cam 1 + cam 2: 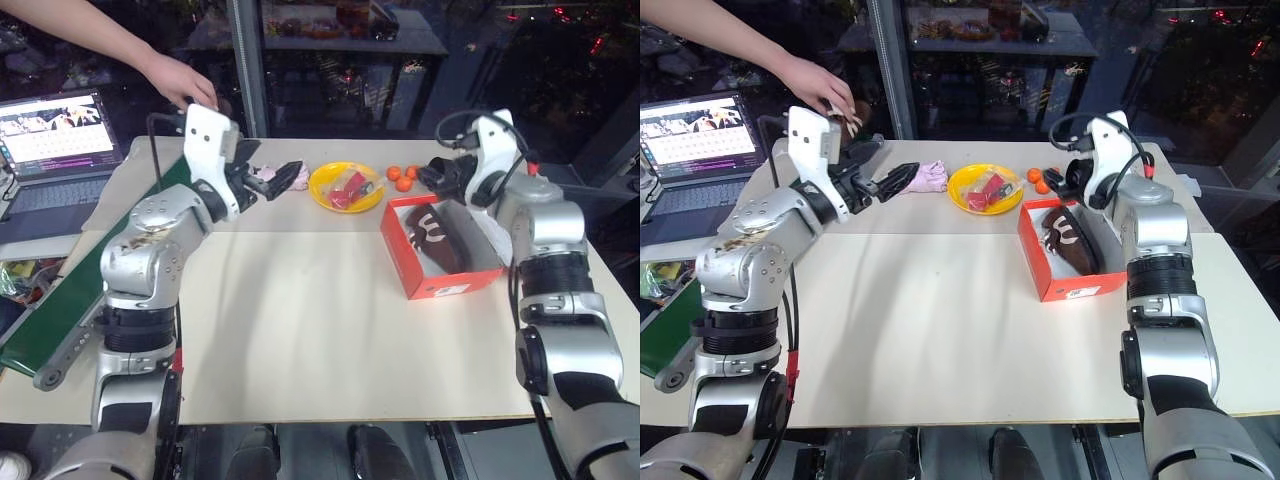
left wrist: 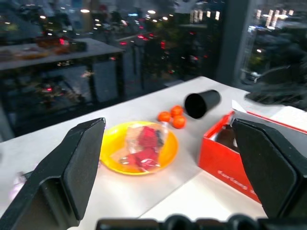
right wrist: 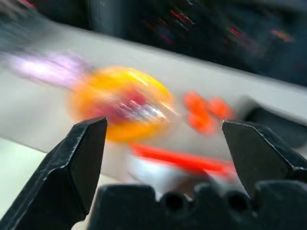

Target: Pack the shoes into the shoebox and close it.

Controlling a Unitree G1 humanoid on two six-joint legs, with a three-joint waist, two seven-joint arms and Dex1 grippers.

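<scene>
You have a wide bare stretch of table between the arms. On your right stands the shoebox, and past its far corner the oranges and a black cup crowd the way. The yellow bowl blocks the far middle and a person's hand the far left.

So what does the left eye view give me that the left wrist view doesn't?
Left eye alone: a person's hand, the laptop, the pink bundle, and both grippers, left and right, open and empty. Left wrist alone: a black cup lying on its side. Shared: yellow bowl, small oranges, the box with a brown shoe inside.
</scene>
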